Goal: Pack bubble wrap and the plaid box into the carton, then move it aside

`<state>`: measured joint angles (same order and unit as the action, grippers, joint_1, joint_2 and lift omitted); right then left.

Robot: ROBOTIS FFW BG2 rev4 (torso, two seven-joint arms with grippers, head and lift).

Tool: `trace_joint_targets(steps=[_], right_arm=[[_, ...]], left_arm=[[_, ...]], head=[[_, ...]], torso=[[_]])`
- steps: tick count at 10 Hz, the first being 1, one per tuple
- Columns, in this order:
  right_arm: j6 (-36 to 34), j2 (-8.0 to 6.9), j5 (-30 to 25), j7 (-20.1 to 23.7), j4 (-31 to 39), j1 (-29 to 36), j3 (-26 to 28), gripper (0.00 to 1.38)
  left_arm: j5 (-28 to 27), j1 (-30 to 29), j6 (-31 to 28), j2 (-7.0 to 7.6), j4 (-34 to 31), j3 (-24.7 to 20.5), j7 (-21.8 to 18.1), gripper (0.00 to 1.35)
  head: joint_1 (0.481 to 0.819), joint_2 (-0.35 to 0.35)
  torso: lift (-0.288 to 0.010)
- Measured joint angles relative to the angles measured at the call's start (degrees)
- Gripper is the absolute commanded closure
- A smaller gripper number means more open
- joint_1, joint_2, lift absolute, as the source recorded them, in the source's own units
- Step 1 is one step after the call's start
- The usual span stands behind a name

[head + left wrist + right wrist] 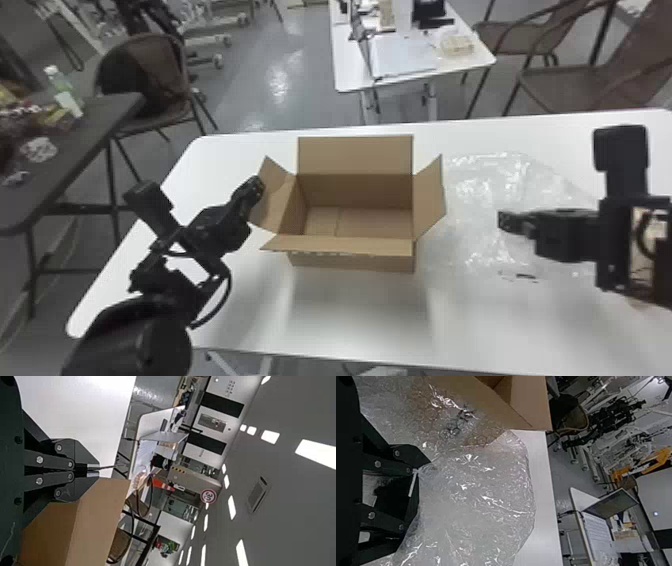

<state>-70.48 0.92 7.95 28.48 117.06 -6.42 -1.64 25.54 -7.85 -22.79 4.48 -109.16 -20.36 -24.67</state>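
Behind its near flap [345, 243], the carton [360, 192] is partly hidden.

A brown chair [145, 75] stands on glossy grey floor [270, 75]

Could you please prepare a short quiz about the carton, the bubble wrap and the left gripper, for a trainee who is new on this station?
1. True or false: The carton is open at the top.
2. Multiple choice: Where is the bubble wrap, as the robot sees it from its head?
A) Left of the carton
B) Right of the carton
C) Inside the carton
3. Fill in: The left gripper is beside a ____ of the carton.

Key: 1. True; 2. B; 3. flap
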Motion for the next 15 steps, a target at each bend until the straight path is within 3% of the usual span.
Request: trace_joint_targets(steps=[2, 4, 7, 9, 11, 15], right_arm=[[-0.09, -0.27, 0.80, 0.00, 5.22, -0.16, 2.42, 1.28], [-0.13, -0.47, 1.61, 0.00, 10.32, -1.72, 4.04, 1.28], [1.86, -0.48, 6.81, 0.00, 10.08, -5.83, 3.92, 1.28], [4.56, -0.48, 15.07, 1.39, 3.49, -8.99, 1.01, 1.28], [6.83, -0.48, 21.54, 6.67, -6.34, -13.03, -3.50, 1.28], [13.37, -0.85, 26.16, 10.66, -22.70, -16.72, -9.08, 1.28]], left_arm=[[-0.01, -0.08, 0.14, 0.00, 0.01, 0.09, 0.25, 1.21], [0.01, -0.09, 0.33, -0.08, 0.05, 0.28, 0.83, 1.21], [-0.19, 0.22, 0.62, -0.01, 0.09, 1.37, 2.22, 1.21], [-0.23, 0.22, 1.14, 0.25, 0.09, 2.47, 3.51, 1.21], [-0.09, 0.04, 2.09, 0.35, 0.09, 4.37, 5.75, 1.21], [1.38, -0.28, 4.48, 0.48, 0.08, 8.10, 9.21, 1.21]], head=[[0.690, 0.232], [0.648, 0.218], [0.604, 0.224], [0.588, 0.275], [0.588, 0.325], [0.607, 0.350]], torso=[[-0.166], [-0.166], [-0.166], [-0.166], [-0.166], [-0.166]])
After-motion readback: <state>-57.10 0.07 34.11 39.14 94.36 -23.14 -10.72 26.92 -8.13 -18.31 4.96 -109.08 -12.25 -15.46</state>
